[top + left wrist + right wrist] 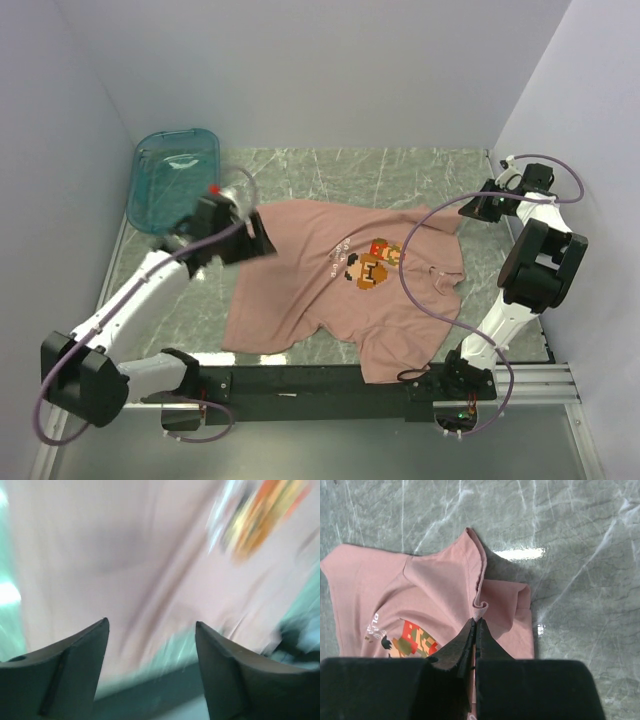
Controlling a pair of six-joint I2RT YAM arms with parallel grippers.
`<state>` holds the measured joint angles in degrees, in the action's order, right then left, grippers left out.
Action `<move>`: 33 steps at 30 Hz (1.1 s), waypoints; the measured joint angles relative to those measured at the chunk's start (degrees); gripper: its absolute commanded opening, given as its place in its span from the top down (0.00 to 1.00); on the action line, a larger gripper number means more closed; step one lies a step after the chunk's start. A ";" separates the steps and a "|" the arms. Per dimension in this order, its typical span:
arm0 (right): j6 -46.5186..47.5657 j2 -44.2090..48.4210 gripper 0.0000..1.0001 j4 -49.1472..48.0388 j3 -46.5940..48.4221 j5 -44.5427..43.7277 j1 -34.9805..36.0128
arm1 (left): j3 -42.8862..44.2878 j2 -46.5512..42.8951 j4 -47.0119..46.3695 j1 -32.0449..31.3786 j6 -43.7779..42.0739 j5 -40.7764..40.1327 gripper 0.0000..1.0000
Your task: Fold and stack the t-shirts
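Observation:
The dusty-pink t-shirt point(320, 300) lies spread on the marble table, print point(375, 262) facing up, its hem toward the left. My left gripper point(262, 238) is open and empty, hovering over the shirt's hem end; its view is blurred, showing pink cloth point(125, 555) beyond the gripper point(151, 622). My right gripper point(472, 208) is at the shirt's far right corner. In the right wrist view the gripper point(475, 621) is shut on a curled edge of the t-shirt point(435, 585), with the sleeve folded beside it.
A translucent teal plastic bin point(175, 175) stands at the back left, just behind the left arm. White walls close in the table on three sides. A black rail point(320, 380) runs along the near edge, under the shirt's near sleeve.

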<state>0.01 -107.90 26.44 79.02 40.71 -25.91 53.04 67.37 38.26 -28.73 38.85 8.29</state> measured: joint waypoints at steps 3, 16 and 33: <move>0.28 0.00 1.00 0.22 0.00 0.79 0.00 | 6.05 2.49 -6.16 11.52 -3.82 1.11 0.25; 0.94 0.00 1.00 0.61 0.00 2.19 0.00 | 30.62 44.52 -11.15 20.13 -9.73 2.93 0.42; 0.96 -0.26 1.00 1.16 0.00 2.29 0.00 | 45.46 59.39 -6.32 20.20 -12.44 2.84 0.66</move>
<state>0.97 -108.16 27.59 79.02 43.00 -25.91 98.50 126.76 31.94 -8.54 26.41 11.14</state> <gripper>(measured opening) 0.008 0.410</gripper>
